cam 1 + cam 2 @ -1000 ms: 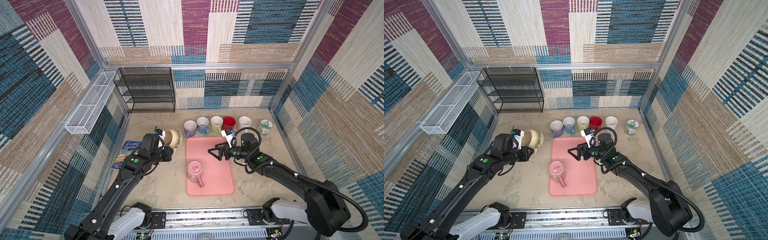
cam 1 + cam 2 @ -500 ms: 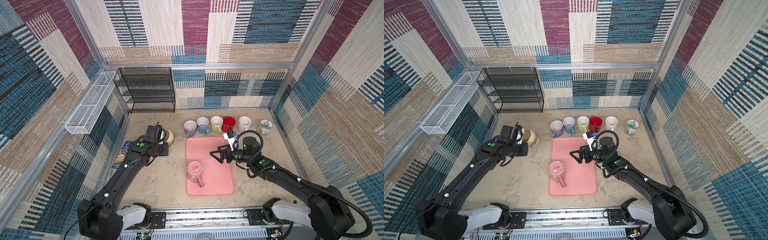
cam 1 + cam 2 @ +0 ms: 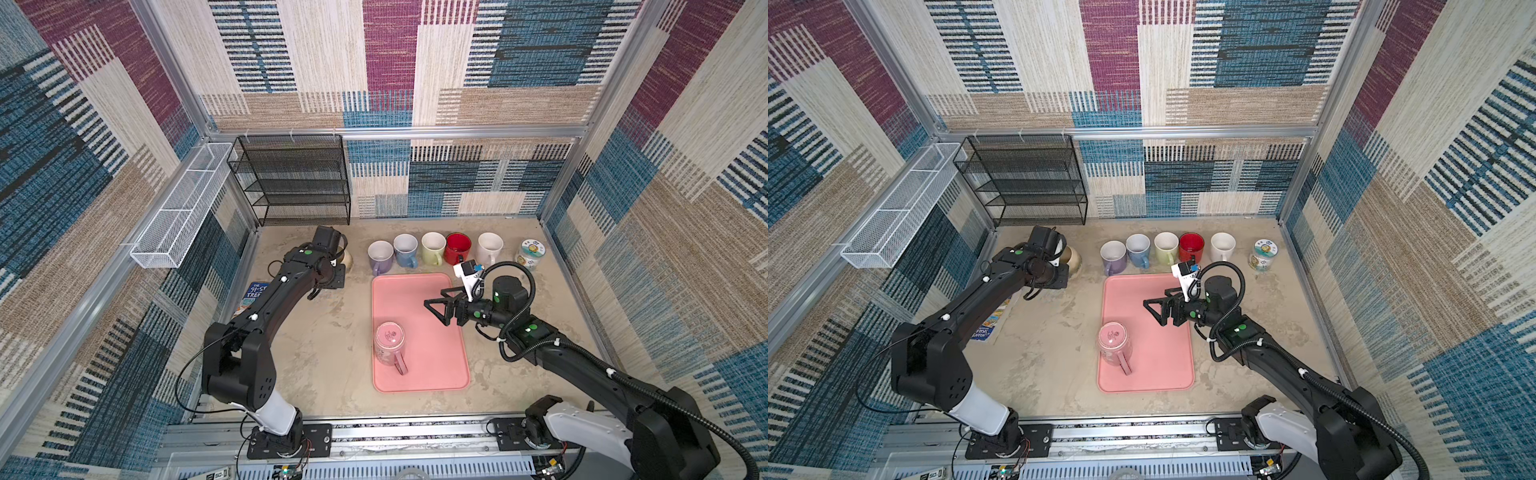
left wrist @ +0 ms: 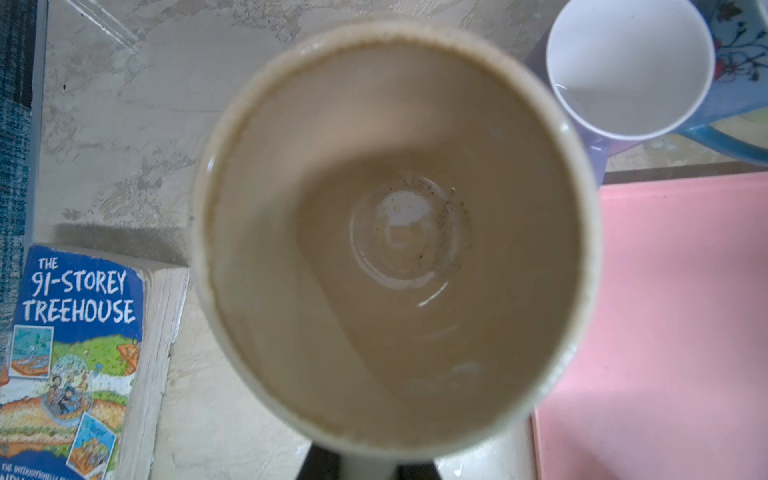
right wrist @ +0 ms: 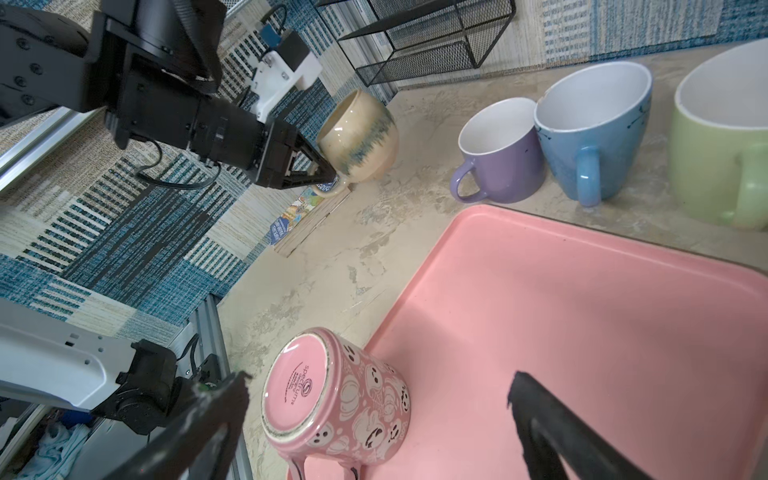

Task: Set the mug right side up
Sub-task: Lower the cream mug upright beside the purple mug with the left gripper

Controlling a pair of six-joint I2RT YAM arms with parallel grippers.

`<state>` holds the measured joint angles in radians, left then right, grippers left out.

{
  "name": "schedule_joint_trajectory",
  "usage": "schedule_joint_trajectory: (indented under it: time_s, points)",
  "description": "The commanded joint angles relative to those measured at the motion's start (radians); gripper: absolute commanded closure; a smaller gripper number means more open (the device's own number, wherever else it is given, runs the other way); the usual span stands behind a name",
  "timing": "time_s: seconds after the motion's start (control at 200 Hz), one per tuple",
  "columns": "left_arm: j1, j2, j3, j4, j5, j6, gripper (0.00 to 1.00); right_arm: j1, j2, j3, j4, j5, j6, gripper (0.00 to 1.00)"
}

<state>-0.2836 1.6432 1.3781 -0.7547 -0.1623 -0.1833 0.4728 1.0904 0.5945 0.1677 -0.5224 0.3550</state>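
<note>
beige mug: empty, in L claw | pink mug: inverted on tray

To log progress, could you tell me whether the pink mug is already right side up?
No, the pink mug sits mouth down on the tray, its stamped base facing up.

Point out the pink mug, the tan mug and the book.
pink mug (image 3: 390,336), in a top view, on its upturned base.
tan mug (image 5: 359,133), in the right wrist view, on its glazed side wall.
book (image 4: 79,311), in the left wrist view, on its blue front cover.
</note>
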Motion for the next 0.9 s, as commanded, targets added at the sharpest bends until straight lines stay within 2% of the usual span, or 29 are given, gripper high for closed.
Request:
schedule_joint_trajectory:
  time_s: [0.0, 0.406, 0.896]
  points:
    - [0.0, 0.052, 0.047, 0.071, -0.03, 0.007, 1.0, 0.002, -0.009, -0.005, 0.023, 0.017, 0.0, 0.0]
    - [0.0, 0.243, 0.164, 0.098, -0.017, -0.007, 1.0, 0.001, -0.009, 0.001, 0.006, 0.041, -0.011, 0.0]
    - [-0.002, 0.368, 0.255, 0.103, -0.01, -0.004, 1.0, 0.002, 0.008, -0.004, 0.025, 0.028, -0.017, 0.0]
